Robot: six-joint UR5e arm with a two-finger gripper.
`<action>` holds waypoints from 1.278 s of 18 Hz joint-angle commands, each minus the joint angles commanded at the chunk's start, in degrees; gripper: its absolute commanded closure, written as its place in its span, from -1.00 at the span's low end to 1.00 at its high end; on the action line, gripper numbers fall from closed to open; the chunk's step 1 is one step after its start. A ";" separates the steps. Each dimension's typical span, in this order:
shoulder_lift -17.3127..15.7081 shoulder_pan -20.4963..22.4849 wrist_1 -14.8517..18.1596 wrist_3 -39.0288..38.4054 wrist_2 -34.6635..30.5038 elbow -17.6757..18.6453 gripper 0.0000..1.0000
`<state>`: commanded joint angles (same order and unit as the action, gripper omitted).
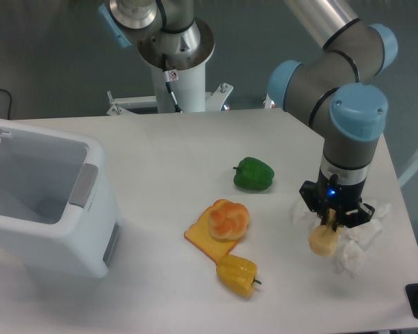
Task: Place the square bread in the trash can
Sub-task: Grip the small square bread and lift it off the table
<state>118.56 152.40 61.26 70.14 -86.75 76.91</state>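
The square bread (322,241) is a pale cream-tan chunk at the right side of the table. It sits right under my gripper (331,226), which points straight down and looks closed on the bread's top, well above the table surface. White crumpled-looking material (366,233) lies on the table behind the gripper. The trash can (45,209) is a large white bin with a grey panel. It stands open-topped at the far left of the table, far from the gripper.
A green pepper (253,174) lies mid-table. A round orange bun (228,218) rests on a flat orange toast slice (198,239), with a yellow pepper (238,275) just in front. The table's right edge is close to the gripper.
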 joint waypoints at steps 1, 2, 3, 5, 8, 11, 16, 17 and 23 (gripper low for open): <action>-0.17 0.09 0.00 0.00 0.00 0.00 0.45; -0.18 0.00 0.09 0.00 0.00 0.09 0.45; -0.18 0.00 0.09 0.09 -0.09 0.09 0.45; -0.09 0.09 0.09 0.09 0.00 -0.17 0.44; 0.17 -0.17 0.18 0.00 -0.26 -0.09 0.44; 0.09 -0.97 0.00 -0.79 0.17 -0.09 0.45; -1.23 -2.46 0.17 -3.69 2.46 -0.18 0.47; -2.19 -3.07 0.70 -3.69 2.46 -0.18 0.47; -5.18 -3.34 1.58 -5.44 9.39 0.96 0.47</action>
<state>113.39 149.06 62.84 64.70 -77.36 77.87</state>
